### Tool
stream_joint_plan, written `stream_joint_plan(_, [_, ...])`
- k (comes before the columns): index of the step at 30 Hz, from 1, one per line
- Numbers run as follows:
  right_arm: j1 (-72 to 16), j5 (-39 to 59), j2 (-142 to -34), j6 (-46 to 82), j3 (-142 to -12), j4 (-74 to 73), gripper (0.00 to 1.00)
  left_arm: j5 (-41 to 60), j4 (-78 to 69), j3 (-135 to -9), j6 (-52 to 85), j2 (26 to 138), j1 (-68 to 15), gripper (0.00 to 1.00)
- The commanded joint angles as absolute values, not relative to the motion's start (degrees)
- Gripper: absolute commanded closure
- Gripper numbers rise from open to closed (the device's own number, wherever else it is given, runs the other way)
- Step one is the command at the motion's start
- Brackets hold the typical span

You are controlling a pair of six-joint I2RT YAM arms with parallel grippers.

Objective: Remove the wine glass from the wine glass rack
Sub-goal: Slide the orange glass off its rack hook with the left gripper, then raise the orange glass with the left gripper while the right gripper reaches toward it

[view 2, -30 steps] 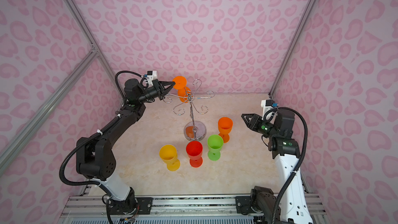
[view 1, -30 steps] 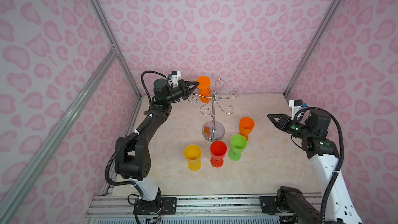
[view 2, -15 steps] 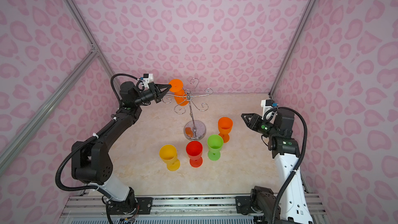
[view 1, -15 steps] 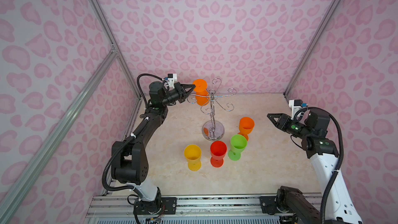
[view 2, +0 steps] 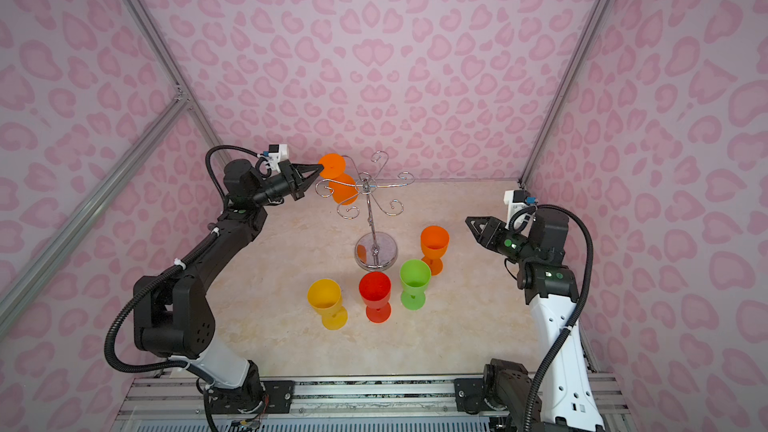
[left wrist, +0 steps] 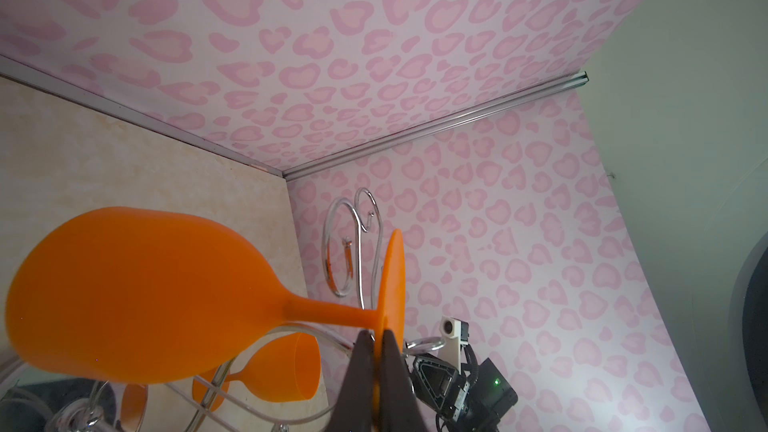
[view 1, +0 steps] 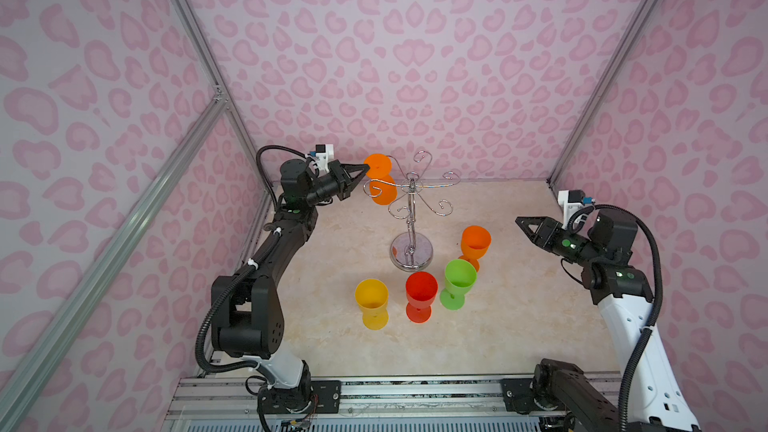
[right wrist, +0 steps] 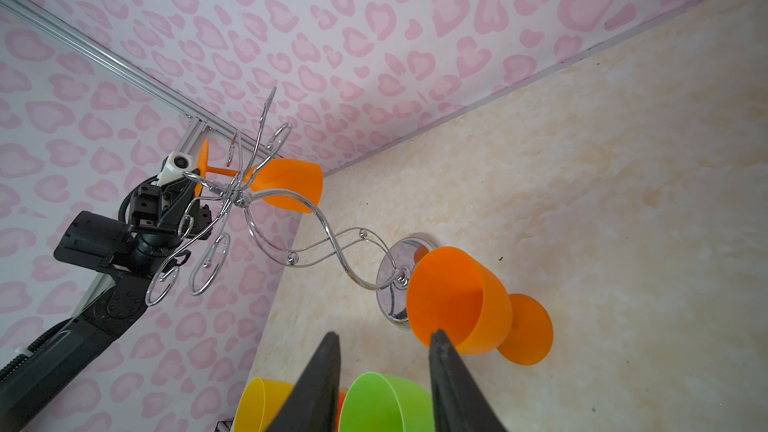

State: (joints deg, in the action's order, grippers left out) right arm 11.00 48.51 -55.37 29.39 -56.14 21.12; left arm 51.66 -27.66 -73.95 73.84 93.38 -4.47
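The glass (view 1: 384,193), orange and upside down, sits at the tip of the left end effector (view 1: 367,166), which pinches the rim of its foot (left wrist: 392,280). The stem crosses an arm of the rack (view 1: 417,251) just beyond.

The table (view 1: 519,326) is pale marbled beige, boxed in by pink heart-print walls (view 1: 415,56) on metal framing (view 1: 220,93).

There is one rack and five glasses. Four stand below and between the end effectors: yellow (view 1: 371,299), red (view 1: 421,290), green (view 1: 459,280) and a second orange (view 1: 475,241).

The right end effector (view 1: 519,221) is spread and empty, nearest the second orange.

The left wrist view shows the fingers (left wrist: 361,367) pressed on the foot. Only the top views show all four standing glasses whole.
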Motion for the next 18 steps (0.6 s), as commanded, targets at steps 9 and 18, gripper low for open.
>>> stream_joint_plan(9, [10.99, 49.28, -55.28, 29.62, -55.8, 19.71, 0.63, 54.33, -29.17, -68.04, 74.05, 86.8, 0.25, 0.97])
stream_joint_plan(18, [10.99, 49.13, -55.02, 29.45, -55.67, 20.08, 0.63, 56.97, -27.2, -59.45, 73.85, 74.71, 9.44, 0.97])
